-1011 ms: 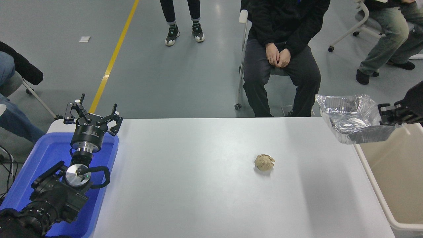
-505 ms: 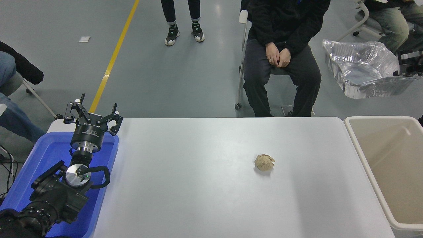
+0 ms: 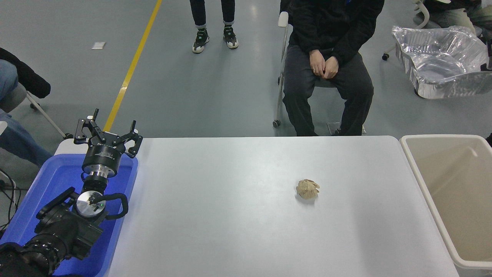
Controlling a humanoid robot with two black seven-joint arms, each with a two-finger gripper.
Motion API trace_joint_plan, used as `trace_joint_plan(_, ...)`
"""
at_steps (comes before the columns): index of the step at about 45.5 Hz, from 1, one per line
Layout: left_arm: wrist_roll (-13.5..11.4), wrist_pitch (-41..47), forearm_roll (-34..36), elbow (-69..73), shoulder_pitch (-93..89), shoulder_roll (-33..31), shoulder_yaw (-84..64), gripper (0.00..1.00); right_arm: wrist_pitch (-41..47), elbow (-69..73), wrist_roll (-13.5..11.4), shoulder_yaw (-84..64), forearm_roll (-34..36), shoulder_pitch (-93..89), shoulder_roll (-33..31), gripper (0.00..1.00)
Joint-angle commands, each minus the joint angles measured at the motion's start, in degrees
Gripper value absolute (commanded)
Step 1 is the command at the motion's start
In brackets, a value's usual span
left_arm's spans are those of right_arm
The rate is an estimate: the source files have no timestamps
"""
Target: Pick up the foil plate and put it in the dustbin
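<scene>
Fingers on my right side are out of view past the right edge, so I cannot tell their state. Foil plate hangs high at the upper right, base down, well above the dustbin and not over its mouth. My left fingers sit spread apart, parked over the blue bin beside the bench.

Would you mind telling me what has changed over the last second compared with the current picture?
The foil plate has risen from just above the dustbin's far rim to high at the picture's upper right, drifting right; the right hand carrying it has slipped out of view. The paper ball, the open left hand over the blue bin and the seated person stayed put.
</scene>
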Motion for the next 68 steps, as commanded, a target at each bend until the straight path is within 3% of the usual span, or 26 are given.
trace_joint_plan(1, -0.05, 0.00, -0.01, 0.00, 0.00, 0.00, 0.00, 0.99, 0.03, -5.28, -0.28, -1.52, -3.54, -1.03, -9.39, 0.00)
trace_joint_plan(10, 0.04, 0.00, -0.01, 0.00, 0.00, 0.00, 0.00, 0.99, 0.03, -9.68, -0.28, -1.61, -9.70, -2.43, -15.29, 0.00)
trace_joint_plan(23, -0.05, 0.00, -0.01, 0.00, 0.00, 0.00, 0.00, 0.99, 0.03, -18.20, -0.19, 0.14, -10.14, -13.06, -19.77, 0.00)
trace_joint_plan(40, -0.05, 0.00, -0.01, 0.00, 0.00, 0.00, 0.00, 0.99, -1.28, -30.60, -0.19, 25.27, -9.08, -46.10, -21.44, 0.00)
trace_joint_plan(46, 0.04, 0.00, -0.01, 0.00, 0.00, 0.00, 0.00, 0.99, -8.84, -31.13, -0.10, 31.95, -8.38, -56.56, -20.48, 0.00)
trace_joint_plan(52, -0.05, 0.00, -0.01, 0.00, 0.00, 0.00, 0.00, 0.99, -15.87, -32.26, -0.19, 35.56, -2.77, -66.32, -17.58, 0.00)
trace_joint_plan(68, 0.04, 0.00, -0.01, 0.00, 0.00, 0.00, 0.00, 0.99, -23.87, -45.71, 0.07, 36.36, 11.30, -83.02, -5.72, 0.00)
